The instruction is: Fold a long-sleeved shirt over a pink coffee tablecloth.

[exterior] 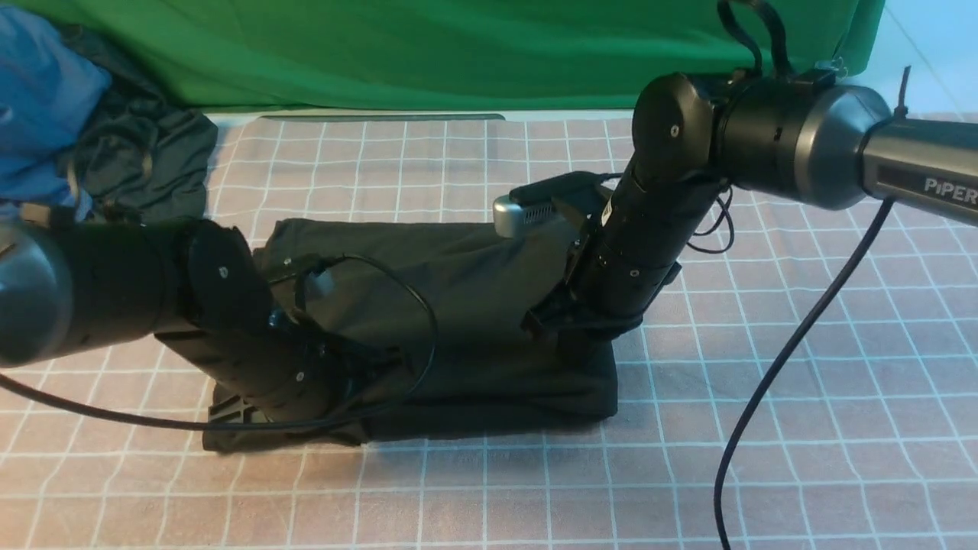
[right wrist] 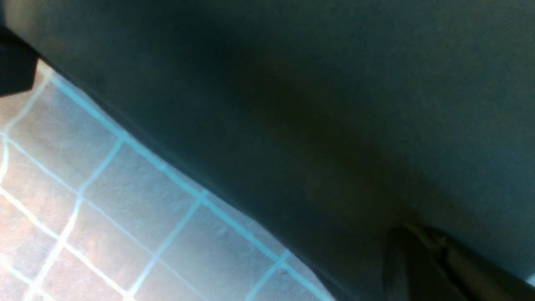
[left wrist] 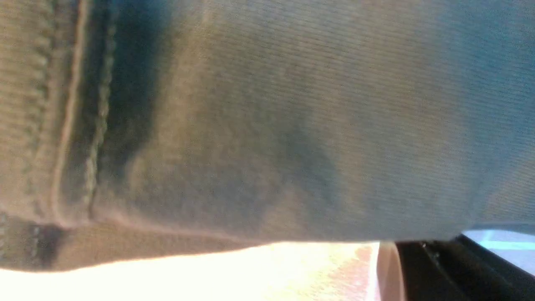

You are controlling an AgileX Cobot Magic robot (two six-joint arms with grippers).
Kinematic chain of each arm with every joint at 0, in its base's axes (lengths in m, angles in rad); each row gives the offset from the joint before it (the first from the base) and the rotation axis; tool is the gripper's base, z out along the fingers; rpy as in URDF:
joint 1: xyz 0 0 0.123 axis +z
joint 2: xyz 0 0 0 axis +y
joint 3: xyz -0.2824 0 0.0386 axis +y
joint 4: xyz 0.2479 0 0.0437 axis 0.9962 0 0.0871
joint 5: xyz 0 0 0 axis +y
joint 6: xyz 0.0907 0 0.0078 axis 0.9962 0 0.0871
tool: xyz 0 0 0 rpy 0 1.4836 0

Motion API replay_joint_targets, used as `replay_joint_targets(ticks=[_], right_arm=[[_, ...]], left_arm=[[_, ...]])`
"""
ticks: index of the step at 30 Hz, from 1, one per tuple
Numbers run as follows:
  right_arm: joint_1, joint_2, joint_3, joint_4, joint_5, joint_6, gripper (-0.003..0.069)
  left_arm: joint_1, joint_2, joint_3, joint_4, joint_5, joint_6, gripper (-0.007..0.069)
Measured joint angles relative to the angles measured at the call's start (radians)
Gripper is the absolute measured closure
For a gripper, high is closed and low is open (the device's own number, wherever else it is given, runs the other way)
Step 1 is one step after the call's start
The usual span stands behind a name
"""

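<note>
The long-sleeved shirt [exterior: 474,305], very dark and partly folded, lies in the middle of the pink coffee tablecloth [exterior: 764,458]. My left gripper [exterior: 238,412] is down at the shirt's near-left corner, shut with cloth at its fingers. My right gripper [exterior: 569,328] presses into the shirt's right side, also shut on fabric. In the left wrist view the shirt [left wrist: 292,125] fills the frame with a stitched seam showing, and a black finger [left wrist: 439,267] sits under its edge. In the right wrist view the shirt [right wrist: 334,104] covers most of the frame above the checked tablecloth [right wrist: 104,200]; the fingertips [right wrist: 418,259] are buried in it.
A plain green cloth [exterior: 458,53] hangs along the back. A smaller dark garment [exterior: 145,160] bunched with blue cloth [exterior: 38,114] lies at the back left. The right arm's black cable [exterior: 787,359] hangs over the tablecloth's right side.
</note>
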Motion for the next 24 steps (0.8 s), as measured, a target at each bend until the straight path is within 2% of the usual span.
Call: replay_joint_targets(ticks=[7,12,17,24], right_arm=[[0.003,-0.063,0.000,0.001,-0.037,0.007,0.0620],[0.010,-0.043,-0.001,0.003,-0.058,0.007,0.0620],[0.010,0.006,-0.001,0.003,-0.060,0.011,0.0620],[0.010,0.035,-0.001,-0.008,-0.045,0.009,0.0622]], left_arm=[[0.000,-0.129,-0.054,-0.014,-0.026,-0.006,0.0611],[0.007,-0.043,-0.078,-0.018,-0.052,-0.025,0.0611],[0.053,0.089,-0.078,-0.034,-0.004,-0.023,0.0611],[0.093,0.051,-0.087,-0.085,0.045,0.049,0.0611]])
